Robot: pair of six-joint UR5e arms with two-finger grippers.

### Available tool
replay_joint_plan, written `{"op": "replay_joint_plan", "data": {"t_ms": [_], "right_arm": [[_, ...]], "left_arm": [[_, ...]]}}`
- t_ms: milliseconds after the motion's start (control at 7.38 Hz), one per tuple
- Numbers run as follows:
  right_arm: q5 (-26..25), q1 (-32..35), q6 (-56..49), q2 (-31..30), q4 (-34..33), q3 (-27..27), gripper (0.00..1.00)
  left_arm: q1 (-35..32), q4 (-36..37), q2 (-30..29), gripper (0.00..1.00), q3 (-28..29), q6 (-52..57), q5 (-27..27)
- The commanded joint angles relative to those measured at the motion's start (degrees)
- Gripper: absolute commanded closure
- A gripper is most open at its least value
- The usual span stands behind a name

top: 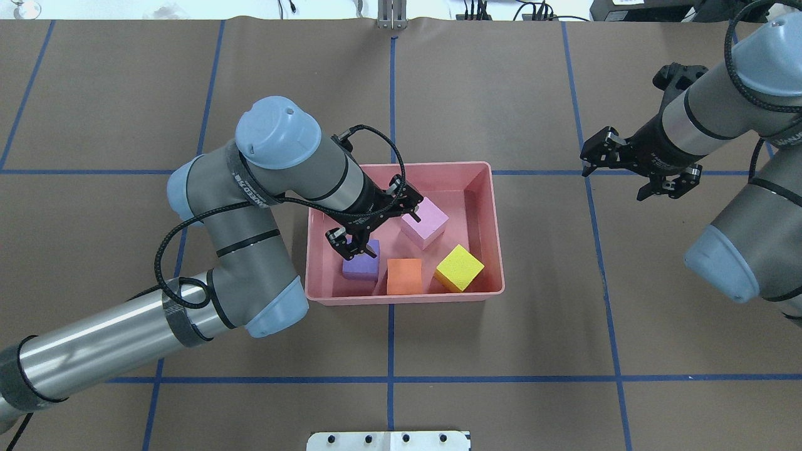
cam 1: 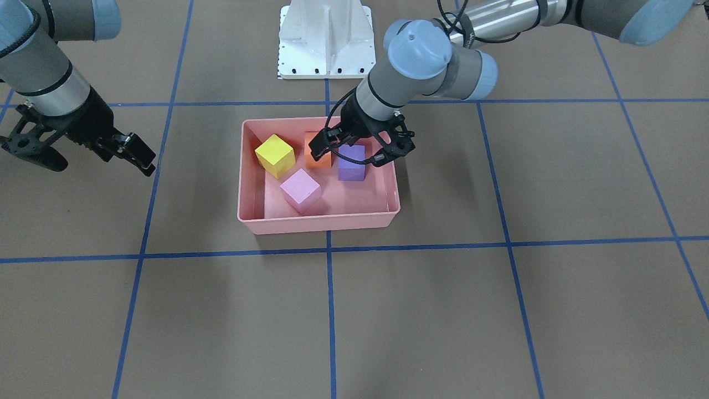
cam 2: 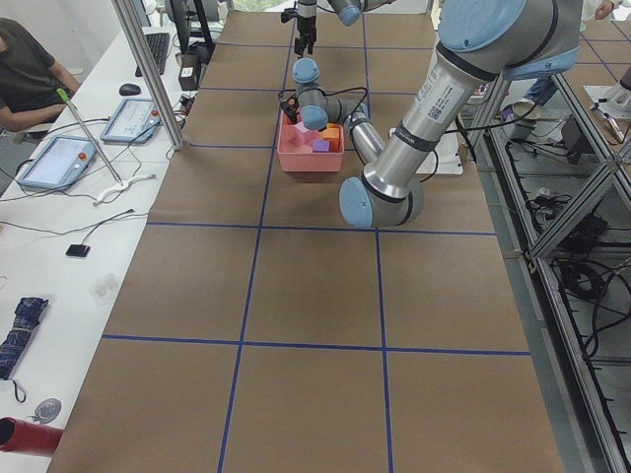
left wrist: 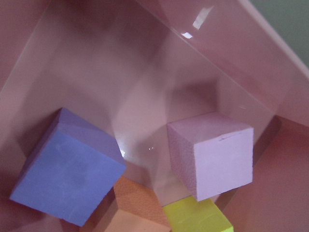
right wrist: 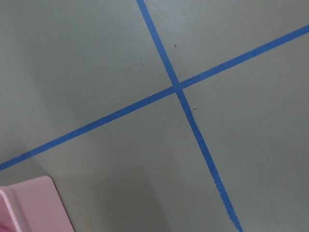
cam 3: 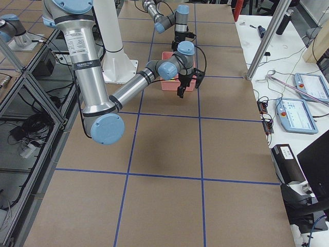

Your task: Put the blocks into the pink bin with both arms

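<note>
All four blocks lie inside the pink bin (cam 1: 316,224) (top: 401,297): yellow (cam 1: 274,156) (top: 459,268), orange (cam 1: 318,162) (top: 404,277), purple (cam 1: 352,168) (top: 360,268) and light pink (cam 1: 301,190) (top: 426,224). My left gripper (cam 1: 353,152) (top: 374,230) is open and empty, hovering above the bin, well over the blocks. The left wrist view looks down on the purple (left wrist: 67,179), light pink (left wrist: 215,154), orange (left wrist: 135,208) and yellow (left wrist: 198,217) blocks. My right gripper (cam 1: 102,166) (top: 617,175) is open and empty, above the table well to the bin's side.
The white base pedestal (cam 1: 325,39) stands behind the bin on the robot's side. Blue tape lines (right wrist: 176,87) grid the brown table. The right wrist view shows a corner of the bin (right wrist: 29,203). Desks with tablets (cam 2: 59,163) line the operators' side.
</note>
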Motion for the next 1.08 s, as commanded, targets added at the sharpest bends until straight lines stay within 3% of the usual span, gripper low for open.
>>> {"op": "replay_joint_plan", "data": {"t_ms": [0,136,407,542,813,949], "right_arm": [[6.7,8.3,-12.6,-4.7,0.0,-1.3,0.0],[10.5,13.3,-20.5,-6.5,0.0,-3.6,0.0],[13.2,21.2,-37.3,-11.2,0.0,-8.0,0.0],[13.6,25.0,-44.4,-12.6,-0.1,-10.0,0.0],[13.7,28.0,-52.5,-14.8,-0.1,-12.0,0.0],[13.7,28.9,-53.6,-15.3,-0.1,-12.2,0.0]], "left_arm": [[-12.4,0.0,11.0,0.0,-8.2,11.1,-9.8],[-15.7,-0.1,20.9,0.0,-13.7,21.1,-10.8],[-27.6,0.0,34.9,0.0,-14.6,48.4,-16.0],[-31.3,0.1,40.4,0.0,-14.3,61.0,-15.3],[-38.9,0.1,44.3,0.0,-8.3,83.7,-12.8],[-39.7,0.4,45.3,0.0,-5.7,92.7,-5.5]]}}
